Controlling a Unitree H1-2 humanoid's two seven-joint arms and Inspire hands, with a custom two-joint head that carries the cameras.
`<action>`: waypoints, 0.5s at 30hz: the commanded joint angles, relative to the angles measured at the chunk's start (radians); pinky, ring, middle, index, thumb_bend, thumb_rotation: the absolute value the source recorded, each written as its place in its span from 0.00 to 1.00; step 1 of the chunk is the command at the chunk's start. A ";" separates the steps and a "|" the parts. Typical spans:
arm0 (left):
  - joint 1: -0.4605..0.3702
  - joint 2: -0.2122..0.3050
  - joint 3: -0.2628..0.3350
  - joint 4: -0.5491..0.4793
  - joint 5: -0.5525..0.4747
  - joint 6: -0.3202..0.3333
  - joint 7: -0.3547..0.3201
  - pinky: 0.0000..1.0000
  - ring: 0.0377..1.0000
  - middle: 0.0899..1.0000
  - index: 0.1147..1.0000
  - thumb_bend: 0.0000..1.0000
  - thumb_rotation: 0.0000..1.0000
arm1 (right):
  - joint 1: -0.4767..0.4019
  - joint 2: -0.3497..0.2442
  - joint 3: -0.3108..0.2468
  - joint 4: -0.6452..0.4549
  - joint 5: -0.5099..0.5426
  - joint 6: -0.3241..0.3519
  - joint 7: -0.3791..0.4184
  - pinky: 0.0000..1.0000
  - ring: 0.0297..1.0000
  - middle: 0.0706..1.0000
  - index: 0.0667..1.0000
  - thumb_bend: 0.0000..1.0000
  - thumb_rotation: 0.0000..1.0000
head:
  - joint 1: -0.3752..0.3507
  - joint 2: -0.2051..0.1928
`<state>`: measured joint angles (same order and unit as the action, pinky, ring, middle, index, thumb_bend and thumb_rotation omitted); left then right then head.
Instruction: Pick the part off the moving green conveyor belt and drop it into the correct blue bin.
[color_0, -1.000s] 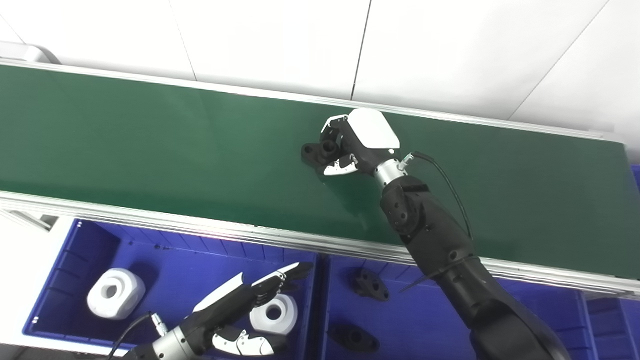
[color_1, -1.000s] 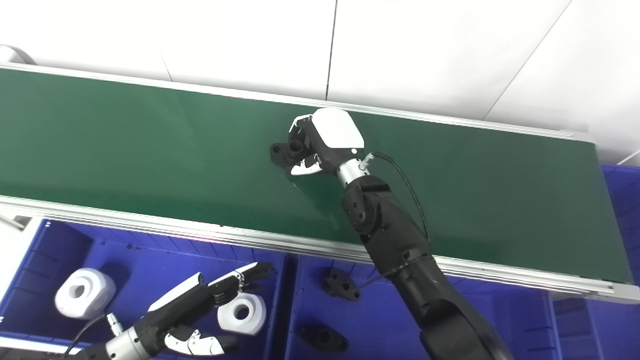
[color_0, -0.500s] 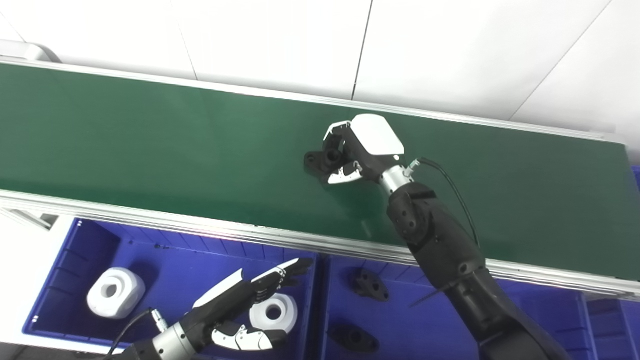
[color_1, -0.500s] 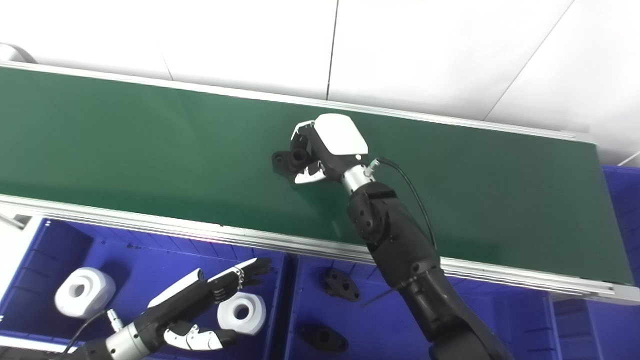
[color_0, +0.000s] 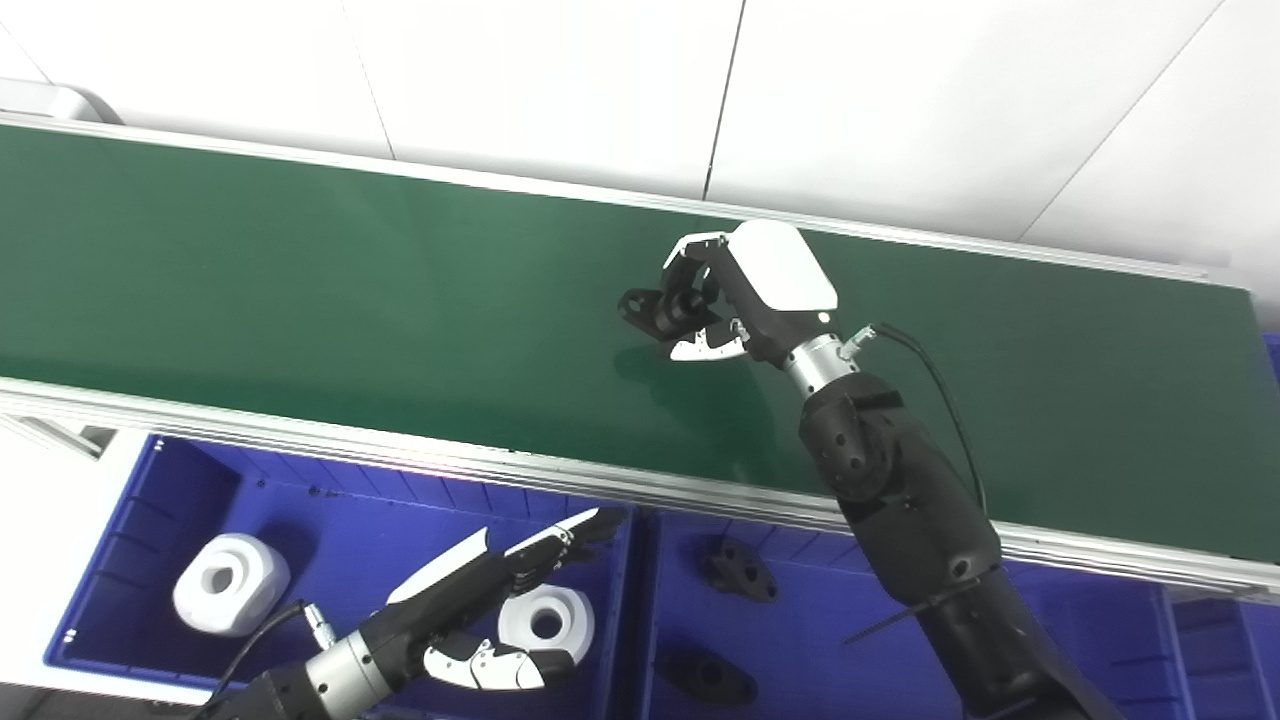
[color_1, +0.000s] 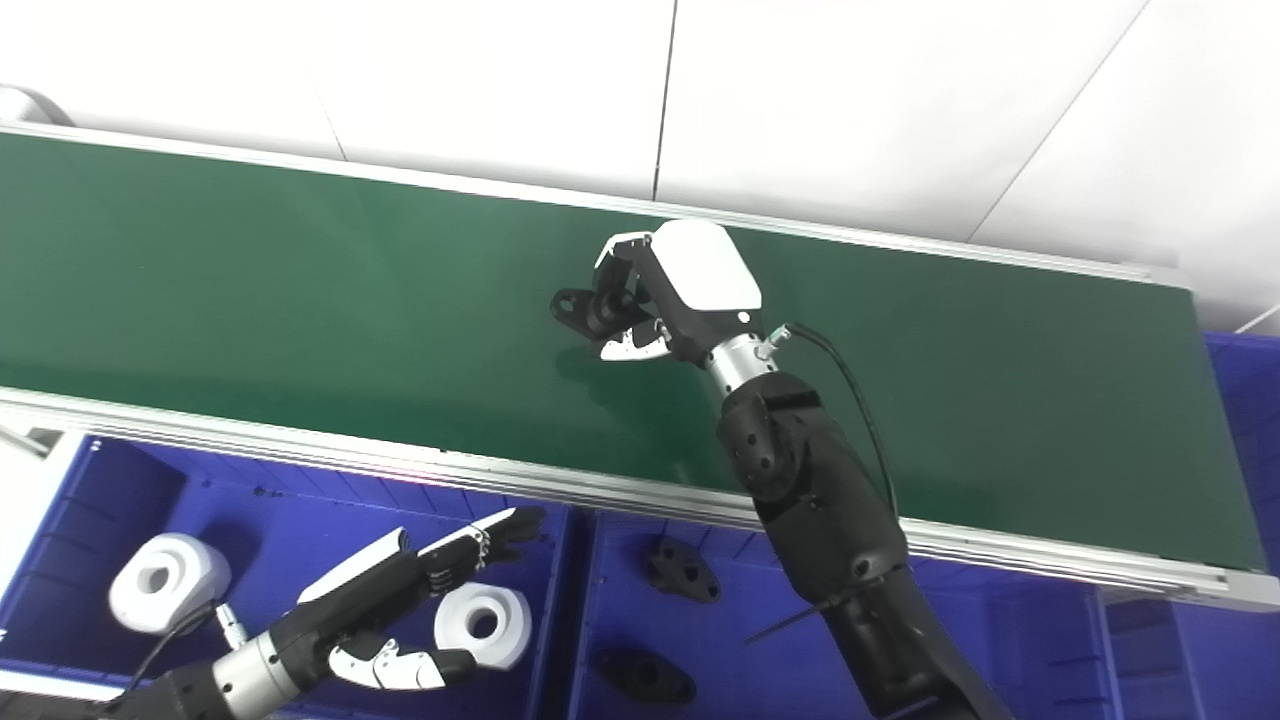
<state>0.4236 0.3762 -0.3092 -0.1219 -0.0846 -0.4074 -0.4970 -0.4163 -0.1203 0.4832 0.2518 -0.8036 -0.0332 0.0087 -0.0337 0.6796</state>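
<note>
At about eight o'clock sits the left blue plastic bin (color_0: 120, 520), holding two chunky white blocks with round holes (color_0: 231, 584), one at the bin's left and one at its right. The left hand (color_0: 470, 625), black with white plates, hovers over the right-hand block with its fingers spread and nothing in them.

Next along, at six o'clock, the middle blue plastic bin (color_0: 850, 660) holds two flat black flanged pieces (color_0: 738, 572), the same sort as the one being picked.

Above both runs the long green conveyor belt (color_0: 300, 290). Near its centre the right hand (color_0: 725, 300), black with a white back plate, is clamped on the small black flanged part (color_0: 660, 308). The part looks clear of the belt, tilted, with a dark shadow on the green beneath it.

The hold seems to be a fingertip pinch on one end, with the free lobe sticking out toward nine o'clock. My guess is that a quick swing toward six o'clock could twist it loose, dropping it back on the moving belt. Letting go early could also land it on the aluminium rail (color_0: 560, 475) or among the white blocks.
</note>
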 joint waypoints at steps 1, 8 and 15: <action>-0.003 0.017 0.005 -0.014 -0.014 -0.011 -0.003 0.95 0.99 1.00 0.98 0.40 0.53 | -0.008 0.004 -0.011 -0.053 -0.004 0.026 0.001 0.32 0.42 0.52 0.47 0.49 0.00 | 0.000 -0.001; -0.002 0.023 0.010 -0.024 -0.020 -0.002 -0.007 0.96 0.99 1.00 0.98 0.39 0.53 | 0.036 -0.004 -0.021 -0.128 -0.016 0.027 0.024 0.33 0.42 0.51 0.47 0.50 0.00 | -0.014 0.010; 0.000 0.026 0.007 -0.028 -0.044 0.012 -0.017 0.97 1.00 1.00 0.98 0.40 0.53 | 0.081 -0.016 -0.029 -0.200 -0.033 0.045 0.067 0.35 0.42 0.48 0.49 0.50 0.00 | -0.019 0.016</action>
<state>0.4171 0.3938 -0.3052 -0.1240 -0.1045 -0.3847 -0.5111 -0.3225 -0.1393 0.4650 0.0934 -0.8375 0.0009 0.0811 -0.0537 0.6949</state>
